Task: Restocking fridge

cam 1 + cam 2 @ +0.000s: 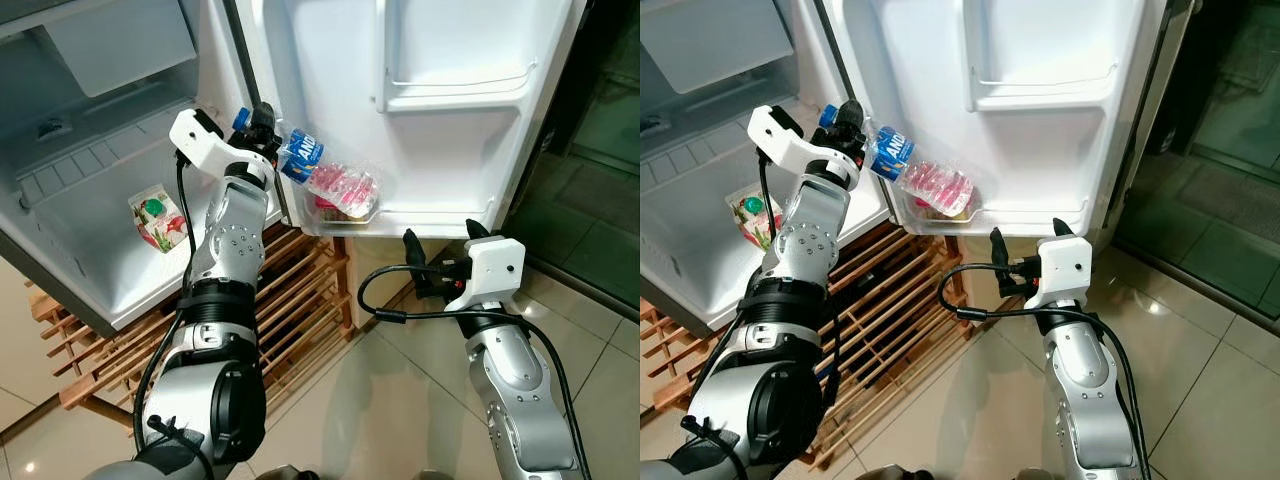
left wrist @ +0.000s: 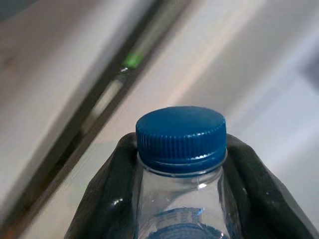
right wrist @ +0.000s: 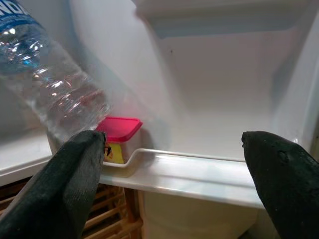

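Clear plastic, blue-capped, the water bottle (image 1: 318,172) hangs tilted over the lower door shelf (image 1: 400,214) of the open fridge, its base dipping into the shelf's left end while its neck points up and away toward the door's hinge edge. The left gripper (image 1: 262,128) has both black fingers clamped on the neck just under the blue cap (image 2: 180,133). Inside that same end of the door shelf sits a small tub with a pink lid (image 3: 118,128), touching or nearly touching the bottle's base; which, I cannot tell.

To finish the placing well, I judge the left arm should bring the bottle upright as it lowers, with the base guided to the side of the tub farther from the hinge, where the shelf is bare, so the bottle does not come to rest on the lid and tip over. Release only once the base sits flat behind the shelf rail.

The right gripper (image 1: 442,244) waits just below the door shelf with its fingers spread wide, holding nothing. A juice carton (image 1: 158,220) lies on the fridge floor, well away from the door shelf.
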Controlling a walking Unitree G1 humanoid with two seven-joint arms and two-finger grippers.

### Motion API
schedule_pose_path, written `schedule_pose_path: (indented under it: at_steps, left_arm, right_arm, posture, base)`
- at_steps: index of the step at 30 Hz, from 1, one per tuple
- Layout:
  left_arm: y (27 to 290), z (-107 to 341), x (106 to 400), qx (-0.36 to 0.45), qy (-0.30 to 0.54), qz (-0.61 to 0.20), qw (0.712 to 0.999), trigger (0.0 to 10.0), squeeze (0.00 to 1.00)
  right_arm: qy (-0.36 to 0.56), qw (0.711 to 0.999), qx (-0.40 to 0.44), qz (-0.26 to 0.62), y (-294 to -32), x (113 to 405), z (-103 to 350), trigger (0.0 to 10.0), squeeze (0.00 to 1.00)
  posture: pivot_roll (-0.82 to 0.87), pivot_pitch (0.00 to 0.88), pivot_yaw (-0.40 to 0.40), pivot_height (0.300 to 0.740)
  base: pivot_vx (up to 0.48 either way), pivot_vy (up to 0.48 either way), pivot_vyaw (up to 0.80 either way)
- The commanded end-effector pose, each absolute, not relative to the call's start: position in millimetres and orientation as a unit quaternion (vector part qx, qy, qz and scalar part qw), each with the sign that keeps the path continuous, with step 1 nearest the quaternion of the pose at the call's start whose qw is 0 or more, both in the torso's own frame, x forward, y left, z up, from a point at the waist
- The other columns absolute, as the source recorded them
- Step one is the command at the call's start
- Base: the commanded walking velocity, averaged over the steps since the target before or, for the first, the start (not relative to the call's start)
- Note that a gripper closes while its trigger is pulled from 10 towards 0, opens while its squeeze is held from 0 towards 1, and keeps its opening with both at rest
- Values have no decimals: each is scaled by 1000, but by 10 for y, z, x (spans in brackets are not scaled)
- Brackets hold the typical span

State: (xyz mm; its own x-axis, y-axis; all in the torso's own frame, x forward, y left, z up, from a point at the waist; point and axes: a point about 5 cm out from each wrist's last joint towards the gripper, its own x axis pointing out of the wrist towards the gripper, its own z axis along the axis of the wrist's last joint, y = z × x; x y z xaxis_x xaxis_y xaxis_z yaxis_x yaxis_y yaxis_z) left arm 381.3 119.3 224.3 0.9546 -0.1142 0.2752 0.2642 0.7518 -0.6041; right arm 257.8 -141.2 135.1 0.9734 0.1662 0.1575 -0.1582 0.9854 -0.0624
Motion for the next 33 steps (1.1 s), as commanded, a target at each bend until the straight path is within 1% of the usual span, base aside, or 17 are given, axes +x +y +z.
schedule_pose_path:
  at_steps: [1,4,6,9,10,12,13,17,18,19,22,26,28,29,30,31,33]
  left_arm:
    - [1318,2435,3652,-217,-182,-136,949,10000,0]
    - [1400,2363,3405,-136,-201,-174,955,10000,0]
    - [1420,2231,3144,-63,-205,-228,950,10000,0]
    - [1530,1924,2845,9,-160,-268,950,10000,0]
    - [1550,1880,2841,14,-148,-266,952,10000,0]
    - [1563,1837,2844,18,-136,-263,955,10000,0]
    - [1542,1824,2886,16,-134,-252,958,10000,0]
    - [1528,1773,2957,13,-115,-213,970,10000,0]
    - [1542,1768,2974,4,-107,-192,976,10000,0]
    - [1599,1761,3015,2,-92,-142,986,10000,0]
    - [1655,1764,3039,-1,-84,-110,990,10000,0]
    - [1709,1745,3026,34,-77,-83,993,10000,0]
    - [1722,1676,2991,75,-65,-75,992,10000,0]
    - [1791,1449,2936,146,-4,-49,988,10000,0]
    - [1820,1319,2900,167,32,-42,985,10000,0]
    - [1836,1239,2873,178,56,-36,982,10000,0]
    - [1828,1123,2822,157,86,-25,983,10000,0]
  right_arm:
    - [-88,993,-15,71,-1426,2593,1373,10000,0]
    - [-89,994,-11,65,-1484,2584,1374,10000,0]
    - [-82,994,-17,67,-1514,2584,1351,10000,0]
    - [-70,995,-8,65,-1564,2609,1310,10000,0]
    - [-67,995,-8,68,-1564,2627,1304,10000,0]
    - [-65,995,-8,71,-1567,2651,1300,10000,0]
    - [-63,995,-9,81,-1544,2693,1295,10000,0]
    - [-60,993,-12,100,-1474,2759,1294,10000,0]
    - [-62,992,-12,106,-1446,2784,1305,10000,0]
    - [-66,991,-9,115,-1401,2827,1325,10000,0]
    - [-68,990,-3,126,-1348,2853,1333,10000,0]
    - [-65,987,10,147,-1259,2864,1313,10000,0]
    - [-58,986,20,152,-1236,2861,1288,10000,0]
    - [-50,987,30,152,-1234,2861,1259,10000,0]
    - [-47,987,33,152,-1238,2862,1247,10000,0]
    - [-45,987,35,151,-1241,2864,1238,10000,0]
    - [-43,988,37,144,-1274,2882,1226,10000,0]
  posture:
    - [-194,0,171,740]
    - [-179,0,163,740]
    - [-160,0,148,740]
    - [-122,0,113,740]
    - [-104,0,93,740]
    - [-98,0,87,740]
    - [-76,0,64,740]
    - [-63,0,55,740]
    - [-57,0,51,740]
    - [-49,0,50,740]
    - [-39,0,50,740]
    - [-32,0,47,740]
    - [-25,0,44,740]
    - [-21,0,43,740]
    - [-21,0,45,740]
    - [-22,0,45,740]
    - [-24,0,43,740]
  base:
    - [0,0,0]
    - [0,0,0]
    - [0,0,0]
    - [0,0,790]
    - [0,0,775]
    - [0,0,772]
    - [0,0,756]
    - [0,0,739]
    - [0,0,719]
    - [0,0,712]
    - [0,0,712]
    - [0,0,706]
    - [0,0,691]
    - [0,0,675]
    - [0,0,675]
    - [0,0,675]
    - [0,0,650]
